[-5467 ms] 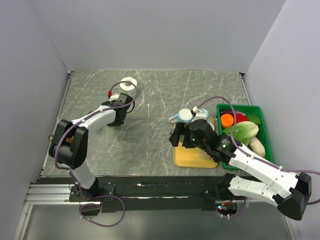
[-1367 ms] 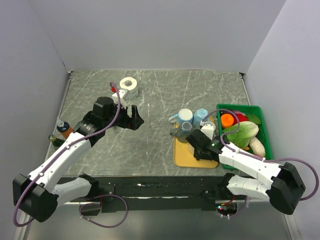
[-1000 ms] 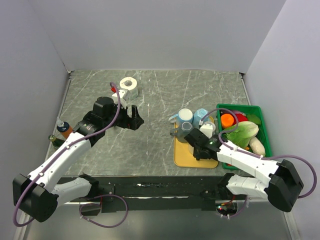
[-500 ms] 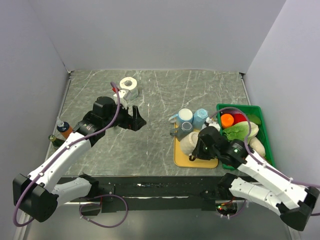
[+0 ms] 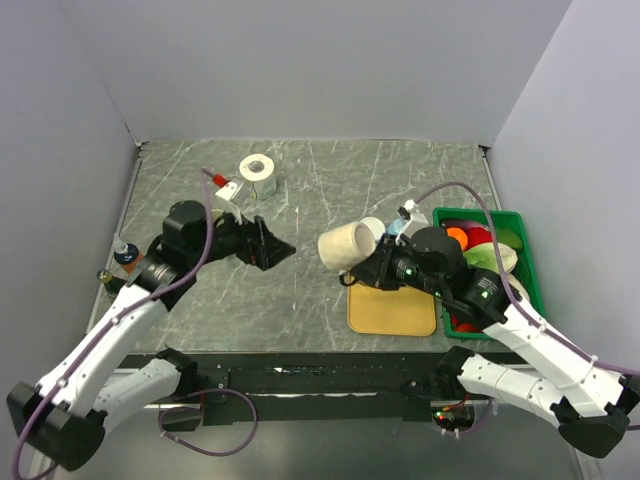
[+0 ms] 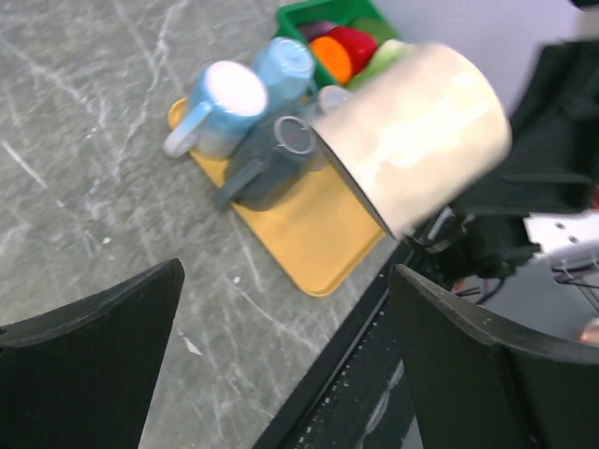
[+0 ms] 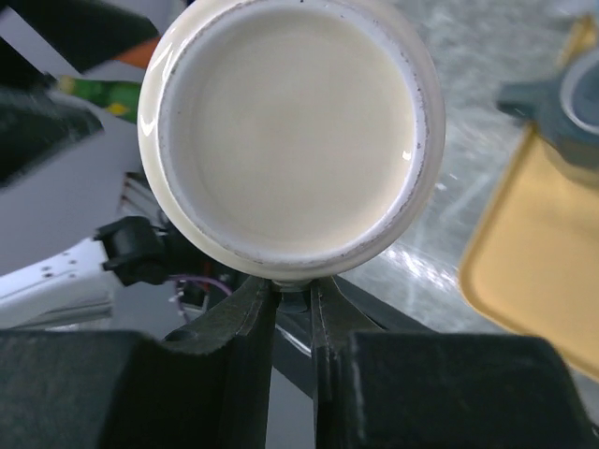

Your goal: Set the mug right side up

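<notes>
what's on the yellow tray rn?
Left wrist view: a grey mug sits on the yellow tray, and two light-blue mugs sit at its far edge. The rest that shows is bare but for another greyish mug, partly hidden. The cream mug, held by the right tool, covers part of it.

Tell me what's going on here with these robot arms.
The right gripper is shut on the cream mug, holding it in the air on its side beside the yellow tray. The left gripper hangs open and empty, facing the mug. The mug is not yet upright.
</notes>
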{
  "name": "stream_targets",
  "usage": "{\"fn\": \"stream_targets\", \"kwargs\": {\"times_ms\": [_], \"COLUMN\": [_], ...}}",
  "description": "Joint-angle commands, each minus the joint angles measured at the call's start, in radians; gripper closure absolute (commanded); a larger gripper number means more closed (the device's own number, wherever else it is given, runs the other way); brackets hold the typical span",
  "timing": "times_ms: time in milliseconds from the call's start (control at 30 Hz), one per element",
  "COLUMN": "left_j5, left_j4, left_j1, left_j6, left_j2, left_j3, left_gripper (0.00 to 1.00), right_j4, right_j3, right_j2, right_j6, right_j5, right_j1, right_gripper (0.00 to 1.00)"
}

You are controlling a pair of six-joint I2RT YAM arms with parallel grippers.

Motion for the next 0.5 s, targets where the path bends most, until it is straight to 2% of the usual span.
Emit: {"fn": "stream_targets", "kwargs": {"times_ms": [0, 100, 200, 333, 467], "left_j5": [0.100, 0.164, 0.230, 0.278, 0.257], "left_j4": [0.071, 0.093, 0.171, 0.506, 0.689], "left_j1": [-0.001, -0.001, -0.001, -0.003, -0.006], "left_j6": [-0.039, -0.070, -0.183, -0.465, -0.598], "left_j2": [-0.137, -0.194, -0.210, -0.207, -0.196], "left_j3": [-0.054, -0.072, -0.121, -0.231, -0.307], "left_gripper": [0.04, 0.04, 0.04, 0.04, 0.04], "right_j4": [0.278, 0.424, 0.550, 0.669, 0.716], "right_j3": [0.084, 0.065, 0.062, 0.065, 0.070], "right_j2": [0.016, 0.040, 0.075, 0.112, 0.137], "right_j6": [-0.040, -0.017, -0.001, 0.014, 0.020], "right_j5": [-0.079, -0.124, -0.171, -0.225, -0.233], "right_j1": [0.006, 0.011, 0.023, 0.035, 0.049], "right_gripper": [1.00, 1.00, 1.00, 1.00, 1.00]}}
